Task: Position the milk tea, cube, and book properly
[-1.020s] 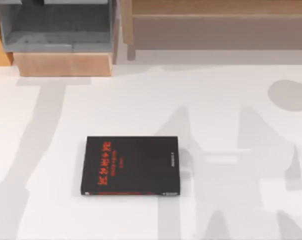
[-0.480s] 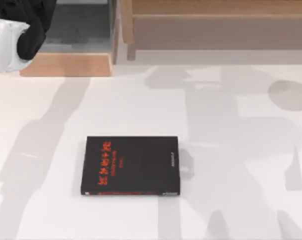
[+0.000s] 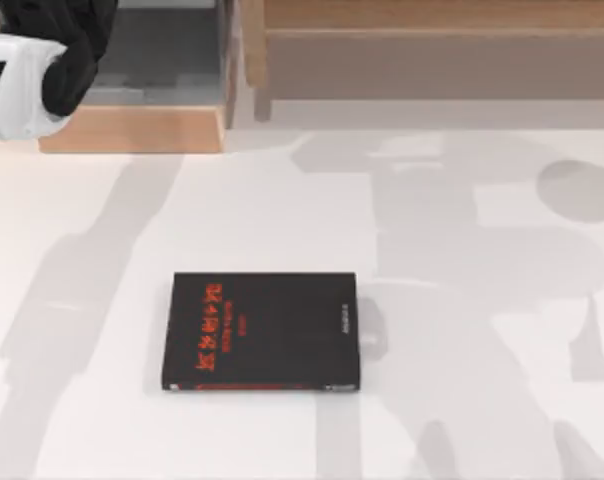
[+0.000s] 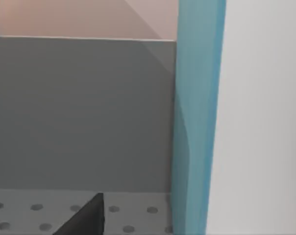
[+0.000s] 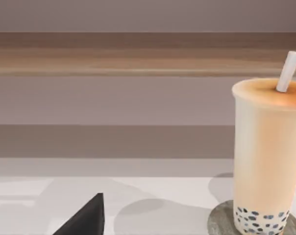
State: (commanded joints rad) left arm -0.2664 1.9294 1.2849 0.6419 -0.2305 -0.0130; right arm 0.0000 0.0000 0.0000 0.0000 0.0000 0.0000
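A: So, the book [image 3: 260, 331] is lying flat near the front of the surface [image 3: 462, 220]?
B: Yes; the milk tea [image 5: 268, 156] is sitting on a coaster [image 5: 221, 221].
A: And the left tool [image 3: 27, 60]?
B: It's hovering over the grey bin [image 3: 162, 60]; I can't tell its opening. It risks clipping the bin wall.

Top view looks straight down on the table [image 3: 282, 200]; both wrist views sit low (level, close).
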